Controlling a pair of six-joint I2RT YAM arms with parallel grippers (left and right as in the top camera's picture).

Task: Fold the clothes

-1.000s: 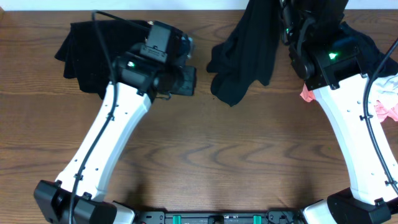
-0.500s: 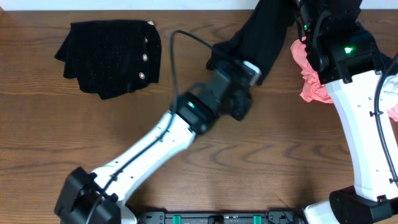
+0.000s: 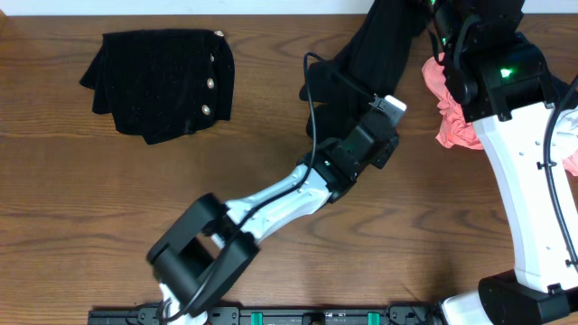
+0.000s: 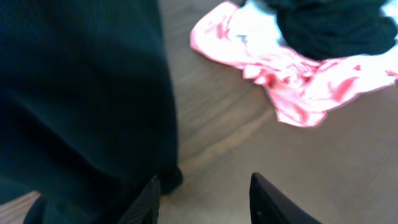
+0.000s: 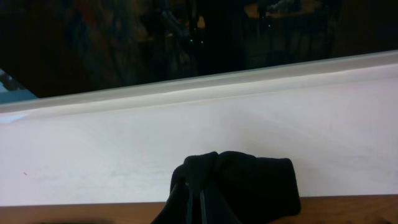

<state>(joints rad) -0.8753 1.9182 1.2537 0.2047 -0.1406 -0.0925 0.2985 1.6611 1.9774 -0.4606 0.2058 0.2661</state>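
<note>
Well off to the left of the left gripper (image 4: pixel 204 193), a black folded garment (image 3: pixel 167 81) lies flat on the wooden table (image 3: pixel 298 208). It is squared off into a compact packet, with a row of small pale buttons (image 3: pixel 209 86) along its right side.

The left arm (image 3: pixel 271 194) reaches diagonally across the table. Its gripper sits low at the foot of a second dark garment (image 3: pixel 379 50), fingers (image 4: pixel 272 202) spread apart with nothing between them. In the left wrist view this dark garment (image 4: pixel 81 93) fills the left side, with bare table and pink and white clothes ahead. It is a plain, finely ribbed black cloth, and its lower edge meets the table just in front of the left finger. From overhead it hangs as a long rumpled column, unfolded, widening into a loose bunch by the gripper.

The top of that column rises to the right gripper (image 5: pixel 196 202). There a knot of the black cloth is gathered at the fingers against a white wall. The fingers are lost in the dark fabric, so the grip is hard to read, but they appear closed on it.

To the right of the left gripper and just beside the right arm (image 3: pixel 515 171), a pink garment (image 3: pixel 454 122) lies crumpled and shiny on the table. More pale and pink clothes (image 3: pixel 567 135) are heaped on the far side of that arm.
</note>
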